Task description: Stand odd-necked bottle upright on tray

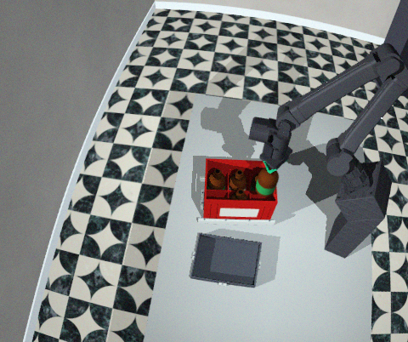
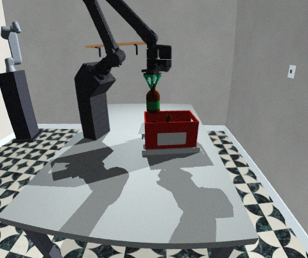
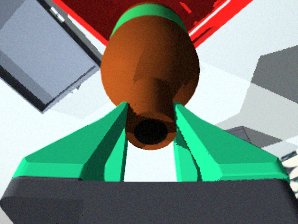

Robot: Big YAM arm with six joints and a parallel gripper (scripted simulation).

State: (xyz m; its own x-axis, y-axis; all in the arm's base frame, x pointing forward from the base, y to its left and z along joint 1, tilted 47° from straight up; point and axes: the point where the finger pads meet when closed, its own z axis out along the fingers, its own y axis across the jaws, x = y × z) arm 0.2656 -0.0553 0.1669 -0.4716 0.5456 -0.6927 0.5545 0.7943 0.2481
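Note:
My gripper (image 1: 270, 168) (image 2: 153, 86) (image 3: 150, 111) is shut on the neck of a brown bottle with a green band (image 1: 267, 179) (image 2: 153, 97) (image 3: 150, 60). The bottle hangs upright over the right end of the red crate (image 1: 211, 208) (image 2: 151, 138) (image 3: 97, 12) in the top view, its base near rim height. Three brown bottles show in the crate: one at the back left (image 1: 217, 180), one at the back middle (image 1: 238, 182) and one at the front middle (image 1: 240, 195). A fourth is not visible. The dark grey tray (image 1: 235, 257) (image 3: 45, 50) is empty. Crate walls hide neck details.
The tray lies in front of the crate in the top view, with a gap between them. A pale strip (image 1: 235, 221) (image 2: 171, 152) runs along the crate's foot. The arm's dark base (image 1: 359, 213) (image 2: 92, 99) stands to the right in the top view.

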